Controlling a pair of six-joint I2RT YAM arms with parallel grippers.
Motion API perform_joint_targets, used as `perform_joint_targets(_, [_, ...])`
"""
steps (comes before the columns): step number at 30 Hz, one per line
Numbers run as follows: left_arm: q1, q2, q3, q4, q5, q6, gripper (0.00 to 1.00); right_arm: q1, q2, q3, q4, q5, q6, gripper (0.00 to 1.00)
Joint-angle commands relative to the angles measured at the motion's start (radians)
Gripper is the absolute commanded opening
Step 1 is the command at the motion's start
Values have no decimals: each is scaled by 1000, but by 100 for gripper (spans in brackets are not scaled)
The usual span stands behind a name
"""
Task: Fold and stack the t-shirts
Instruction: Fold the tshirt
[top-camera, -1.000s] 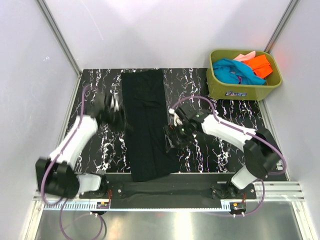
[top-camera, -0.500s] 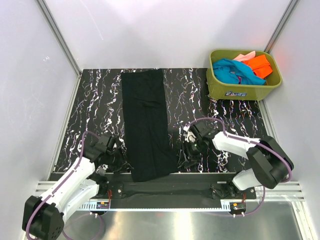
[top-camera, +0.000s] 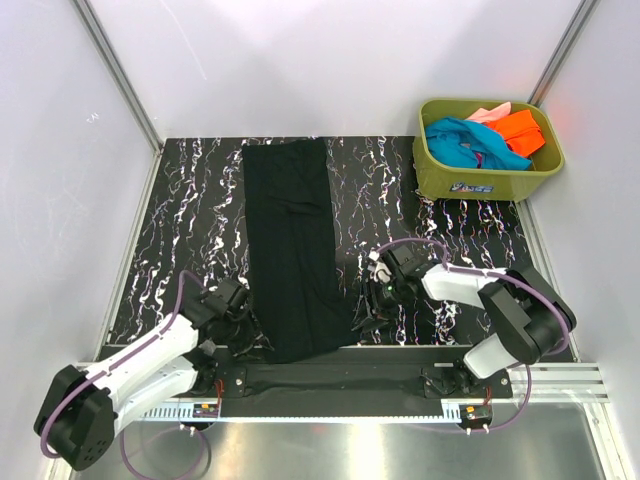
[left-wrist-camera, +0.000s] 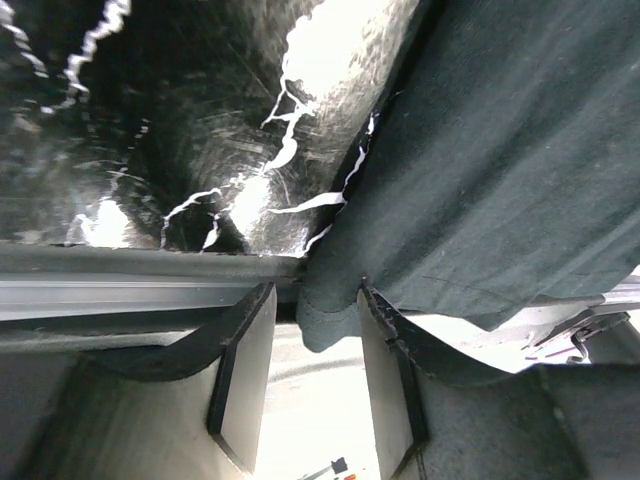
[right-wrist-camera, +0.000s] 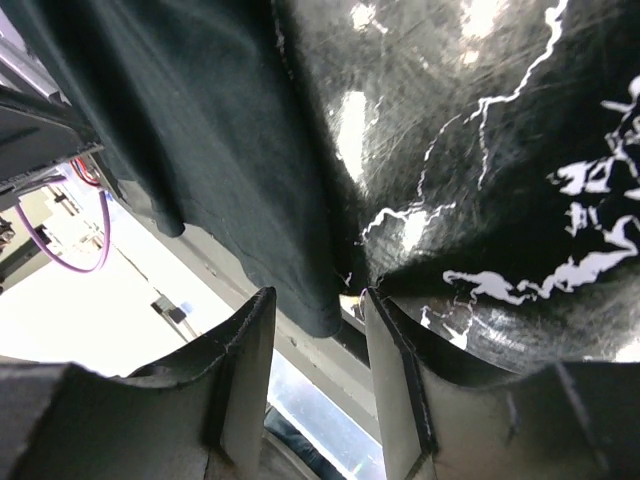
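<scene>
A black t-shirt (top-camera: 295, 250), folded into a long strip, lies on the marbled table, and its near end hangs over the front edge. My left gripper (top-camera: 248, 325) sits low at the shirt's near left corner. In the left wrist view that gripper (left-wrist-camera: 318, 295) is open, with the corner of the black shirt (left-wrist-camera: 500, 180) hanging between the fingertips. My right gripper (top-camera: 372, 318) is at the near right corner. In the right wrist view it (right-wrist-camera: 318, 300) is also open, with the shirt's hem (right-wrist-camera: 200, 130) dipping between the jaws.
An olive-green tub (top-camera: 485, 180) stands at the back right. It holds a teal t-shirt (top-camera: 465, 140), an orange one (top-camera: 520, 130) and a pink one (top-camera: 487, 112). The black rail of the table's front edge (top-camera: 340, 378) runs just below both grippers.
Both arms have come down from the shirt's middle to its near corners. The right gripper's jaws have narrowed from wide open, the left's slightly.
</scene>
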Motion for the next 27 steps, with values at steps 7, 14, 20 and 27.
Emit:
perform_joint_targets(7, [-63,40,-25,85,-4,-93,41,-6,21,-30,81,-35,41,49])
perform_joint_targets(14, [-63,-2,-51,125,-6,-109,30,-5,67,-48,132,-86,53,47])
perform_joint_targets(20, [-63,1,-55,161,-6,-95,13,-5,50,-63,114,-86,51,37])
perform_joint_targets(27, [-63,-83,-12,73,-30,-64,0,-3,-13,-83,94,-126,71,9])
